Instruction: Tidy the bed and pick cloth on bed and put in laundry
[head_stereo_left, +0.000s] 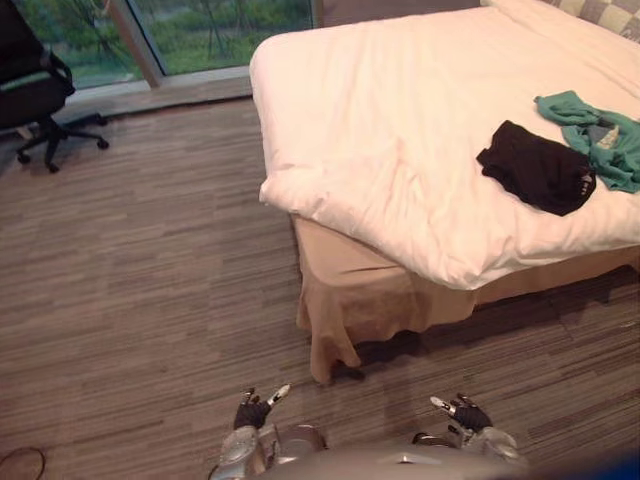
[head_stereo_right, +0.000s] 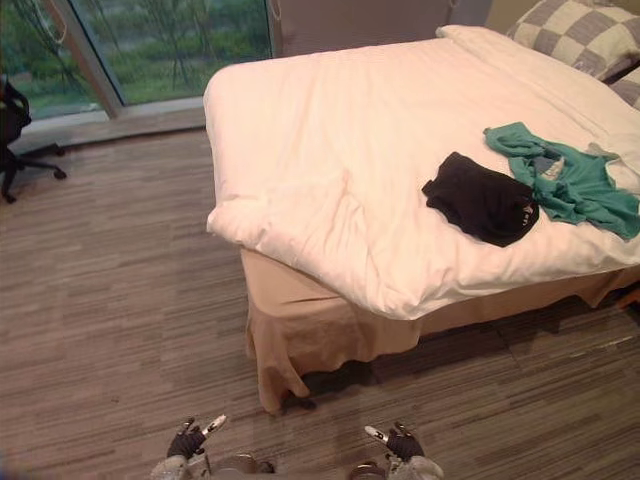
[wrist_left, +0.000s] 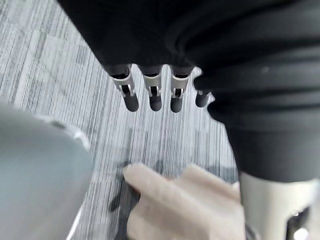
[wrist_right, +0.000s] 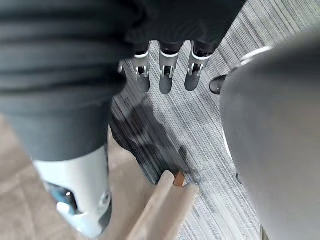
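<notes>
In the left eye view, my left robot hand (head_stereo_left: 253, 411) and right robot hand (head_stereo_left: 468, 413) hang low, since I'm standing short of the bed (head_stereo_left: 400, 120). In the right eye view, the black cloth (head_stereo_right: 482, 203) and green cloth (head_stereo_right: 570, 180) lie side by side, well ahead of the right robot hand. In the left wrist view, the fingers (wrist_left: 155, 95) are straight and empty above the floor (wrist_left: 60, 85). In the right wrist view they are likewise relaxed, holding nothing.
</notes>
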